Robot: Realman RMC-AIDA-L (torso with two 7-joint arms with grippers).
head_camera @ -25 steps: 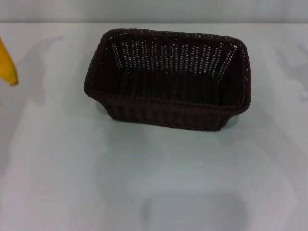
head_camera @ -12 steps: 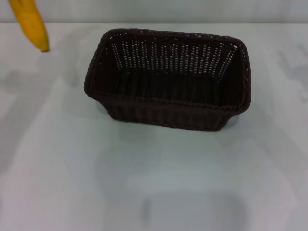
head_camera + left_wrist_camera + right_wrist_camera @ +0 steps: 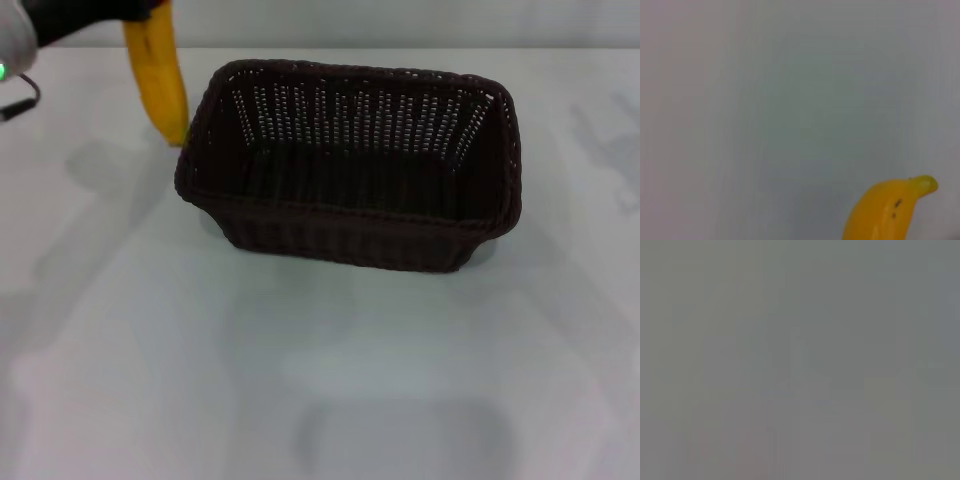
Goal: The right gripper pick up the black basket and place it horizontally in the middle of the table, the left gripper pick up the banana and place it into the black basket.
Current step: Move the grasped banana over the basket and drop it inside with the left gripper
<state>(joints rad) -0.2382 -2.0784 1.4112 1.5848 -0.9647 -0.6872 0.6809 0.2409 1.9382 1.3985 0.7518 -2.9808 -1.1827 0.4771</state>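
Head view, left to right: the left gripper (image 3: 140,12) (top-left corner, green light on its arm) is clamped on the banana (image 3: 160,82), which hangs nearly upright just beside the black basket's left rim. The black basket (image 3: 350,165) stands lengthwise mid-table (image 3: 300,380). The right gripper is out of sight.

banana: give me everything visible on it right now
The banana is ripe yellow, curved, with small dark specks near its tip in the left wrist view. It hangs roughly upright in the air just left of the black basket, held from its upper end by the left end effector. Its lower tip sits just outside the black basket's left rim; contact cannot be judged.
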